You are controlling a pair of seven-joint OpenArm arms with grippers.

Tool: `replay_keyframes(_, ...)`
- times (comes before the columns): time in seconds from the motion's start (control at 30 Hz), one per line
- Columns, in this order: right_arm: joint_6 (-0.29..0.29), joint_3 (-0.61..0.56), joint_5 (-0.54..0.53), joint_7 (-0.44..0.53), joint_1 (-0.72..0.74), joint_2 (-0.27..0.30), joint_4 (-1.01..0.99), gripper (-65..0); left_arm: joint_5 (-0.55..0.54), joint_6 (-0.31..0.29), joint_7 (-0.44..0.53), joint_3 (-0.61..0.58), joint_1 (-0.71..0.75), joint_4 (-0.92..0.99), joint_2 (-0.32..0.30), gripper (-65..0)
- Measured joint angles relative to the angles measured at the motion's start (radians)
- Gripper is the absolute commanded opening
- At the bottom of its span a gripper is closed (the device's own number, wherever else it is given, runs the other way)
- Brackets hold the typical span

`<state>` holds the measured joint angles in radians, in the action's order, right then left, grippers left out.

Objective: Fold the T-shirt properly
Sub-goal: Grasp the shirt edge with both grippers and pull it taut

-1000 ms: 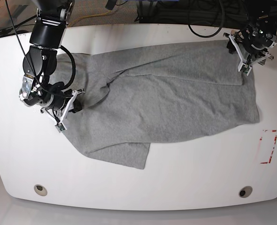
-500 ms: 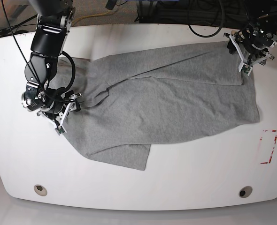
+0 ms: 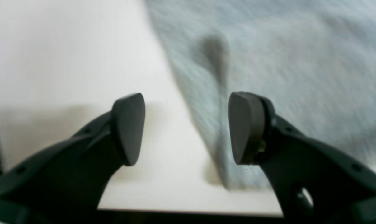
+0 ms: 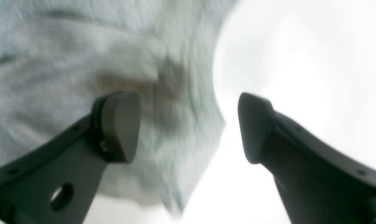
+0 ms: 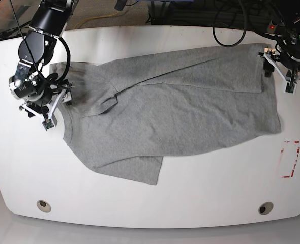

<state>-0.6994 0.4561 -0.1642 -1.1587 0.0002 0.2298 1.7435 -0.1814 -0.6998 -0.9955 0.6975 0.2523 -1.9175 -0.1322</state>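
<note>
Looking down from the base view, we see the white counter (image 5: 201, 203) filling nearly the whole picture, its curved near edge at 6 o'clock. On it lies the T-shirt (image 5: 190, 112), heather grey and spread mostly flat across the middle, reaching from about 9 o'clock to 3 o'clock. One layer is folded over along the far side, its edge running as a diagonal crease from the centre toward 2 o'clock. A flap of the cloth points toward 6 o'clock, and the fabric bunches in small wrinkles near 10 o'clock. We see no lettering on the side that faces up.

At 9 o'clock the left arm reaches down from the top left corner, and the left claw (image 5: 56, 109) sits at the shirt's edge there. In the left wrist view its two dark fingers (image 4: 119, 124) stand apart, with blurred grey cloth under one finger and bare counter under the other; nothing is pinched between them.

At 2 o'clock the right claw (image 5: 279, 71) sits just off the shirt's far corner (its own view is soft with blur). There its fingers (image 3: 129, 127) also stand apart, gripping nothing, with the cloth's edge running between them.

Smallest of all, a red-and-white dashed rectangle (image 5: 290, 159) marks the counter at 4 o'clock, well apart from the shirt.
</note>
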Motion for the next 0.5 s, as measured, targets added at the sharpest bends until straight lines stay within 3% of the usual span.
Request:
replay_keyframes(0.13, 0.001, 0.024, 0.004, -0.014, -0.056, 0.003, 0.013, -18.4, 0.079, 0.002, -0.015, -0.059, -0.063, 0.000, -0.004, -26.0)
replay_keyframes(0.5, 0.000, 0.044, 0.000, -0.004, -0.090, -0.050, 0.017, -18.4, 0.094, -0.001, -0.019, -0.164, -0.168, 0.219, -0.004, -26.0)
